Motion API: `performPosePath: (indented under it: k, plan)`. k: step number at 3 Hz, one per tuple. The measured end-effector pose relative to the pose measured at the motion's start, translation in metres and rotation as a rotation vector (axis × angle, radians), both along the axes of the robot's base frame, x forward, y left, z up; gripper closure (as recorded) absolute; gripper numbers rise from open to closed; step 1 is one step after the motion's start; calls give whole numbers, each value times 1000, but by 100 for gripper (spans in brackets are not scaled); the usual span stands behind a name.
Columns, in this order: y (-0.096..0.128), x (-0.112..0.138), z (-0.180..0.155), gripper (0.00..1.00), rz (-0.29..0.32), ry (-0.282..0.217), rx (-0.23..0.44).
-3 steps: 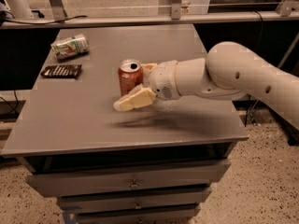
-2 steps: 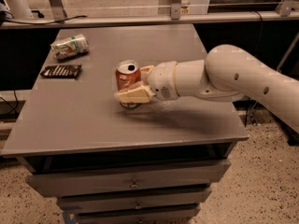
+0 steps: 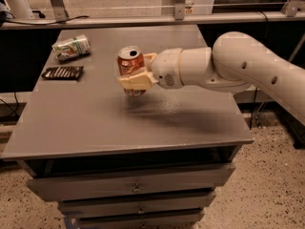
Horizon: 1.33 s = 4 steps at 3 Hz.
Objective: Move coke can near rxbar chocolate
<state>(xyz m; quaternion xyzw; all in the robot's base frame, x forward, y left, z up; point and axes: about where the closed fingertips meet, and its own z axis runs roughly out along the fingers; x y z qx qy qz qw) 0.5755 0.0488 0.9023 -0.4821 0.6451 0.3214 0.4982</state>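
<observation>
The coke can (image 3: pixel 130 63) is a red-orange can with a silver top, upright near the middle of the grey table (image 3: pixel 143 128). My gripper (image 3: pixel 137 69) reaches in from the right on a thick white arm and is shut on the can, one tan finger (image 3: pixel 136 81) across its front and the other behind it. The can looks lifted slightly, with a shadow below it. The rxbar chocolate (image 3: pixel 62 72) is a flat dark wrapper lying near the table's left edge, well left of the can.
A white-and-green snack packet (image 3: pixel 71 47) lies at the back left, just behind the bar. The table has drawers (image 3: pixel 136 187) below its front edge. A railing and dark gap run behind the table.
The gripper's fingers have closed around the coke can, and the can has risen slightly off the table. The bar and the packet have not moved.
</observation>
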Motion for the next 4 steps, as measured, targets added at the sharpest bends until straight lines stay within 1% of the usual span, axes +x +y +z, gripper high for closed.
performPosePath:
  k: [1,2,3,4]
  plan:
    - [2,-1,1,100,3,-2,0]
    - [2,-1,1,100,3,-2,0]
    - [4,-5,4,100,12,-4,33]
    - [36,5,6,100,60,-27,85]
